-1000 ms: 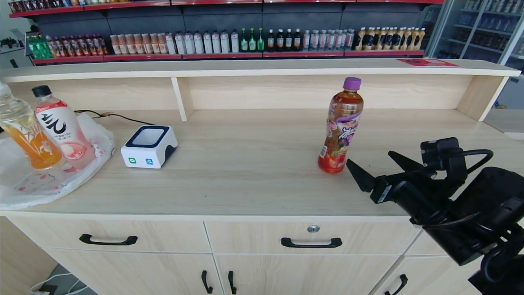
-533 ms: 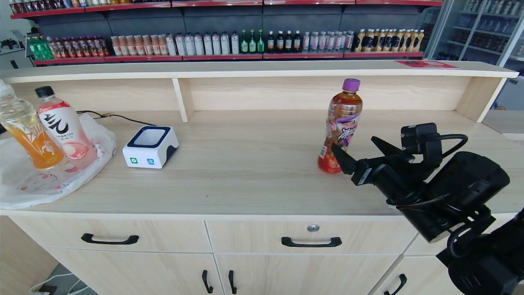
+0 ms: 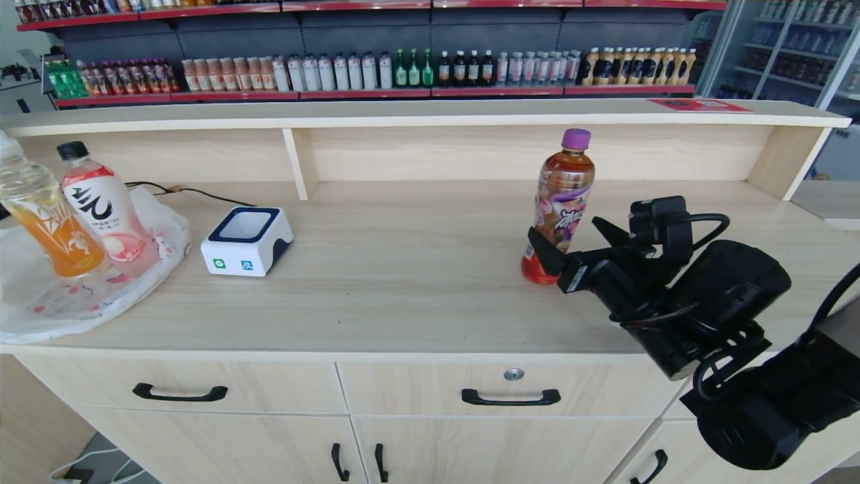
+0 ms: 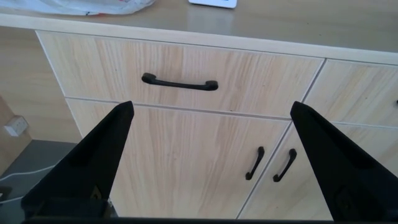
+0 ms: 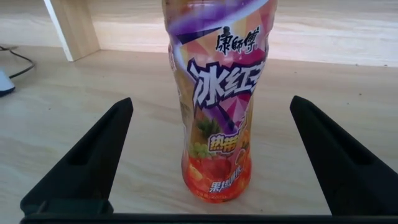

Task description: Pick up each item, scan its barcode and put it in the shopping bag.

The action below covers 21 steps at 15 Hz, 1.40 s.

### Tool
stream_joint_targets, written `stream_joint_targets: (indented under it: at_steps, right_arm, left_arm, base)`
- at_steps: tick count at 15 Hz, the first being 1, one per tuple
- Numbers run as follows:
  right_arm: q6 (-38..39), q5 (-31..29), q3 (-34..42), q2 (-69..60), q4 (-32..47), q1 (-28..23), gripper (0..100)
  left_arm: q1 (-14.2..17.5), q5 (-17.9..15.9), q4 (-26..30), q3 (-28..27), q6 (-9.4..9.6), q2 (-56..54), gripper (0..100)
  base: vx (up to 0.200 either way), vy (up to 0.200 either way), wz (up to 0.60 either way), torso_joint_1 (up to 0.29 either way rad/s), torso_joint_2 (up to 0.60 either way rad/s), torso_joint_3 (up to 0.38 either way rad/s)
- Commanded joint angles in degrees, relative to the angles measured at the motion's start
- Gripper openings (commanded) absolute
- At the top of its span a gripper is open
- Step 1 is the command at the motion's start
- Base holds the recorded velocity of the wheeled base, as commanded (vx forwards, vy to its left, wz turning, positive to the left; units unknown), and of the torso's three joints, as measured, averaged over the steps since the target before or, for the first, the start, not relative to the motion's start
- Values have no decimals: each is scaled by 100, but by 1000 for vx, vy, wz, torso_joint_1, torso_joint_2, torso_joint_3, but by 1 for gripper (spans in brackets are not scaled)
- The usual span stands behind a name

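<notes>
A purple-capped tea bottle (image 3: 561,202) with a purple and red label stands upright on the counter right of centre. My right gripper (image 3: 571,238) is open just beside it, one fingertip in front of the bottle's base. In the right wrist view the tea bottle (image 5: 217,99) stands between the two spread fingers (image 5: 81,162), untouched. The white shopping bag (image 3: 74,296) lies at the counter's left end with an orange drink bottle (image 3: 44,215) and a pink-labelled bottle (image 3: 101,202) standing on it. A white barcode scanner (image 3: 246,240) sits next to the bag. My left gripper (image 4: 211,162) is open, below the counter before the drawers.
A black cable (image 3: 188,190) runs behind the scanner. A raised wooden shelf (image 3: 430,114) with a divider (image 3: 299,161) lines the counter's back. Drawers and cabinet doors with black handles (image 4: 179,83) sit under the counter. Shop shelves of bottles stand behind.
My right gripper has moved forward and left to the tea bottle, its open fingers now flanking the bottle's lower part. The bottles, bag and scanner have stayed put.
</notes>
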Motion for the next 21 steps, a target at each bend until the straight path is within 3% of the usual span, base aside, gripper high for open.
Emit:
stream_joint_targets:
  at_steps: [1, 13, 21]
  right_arm:
    - [-9, -6, -273, 239, -6, 6, 100]
    - [9, 3, -1468, 977, -6, 6, 100]
    - [26, 11, -1600, 1153, -6, -11, 100]
  left_arm:
    - [2, 4, -6, 0, 11, 0, 100]
    - [2, 4, -24, 0, 20, 0, 100]
    - [2, -4, -6, 0, 2, 0, 100]
  base:
    - [0, 0, 0, 0, 0, 0]
    - [0, 0, 0, 0, 0, 0]
    - [0, 0, 0, 0, 0, 0]
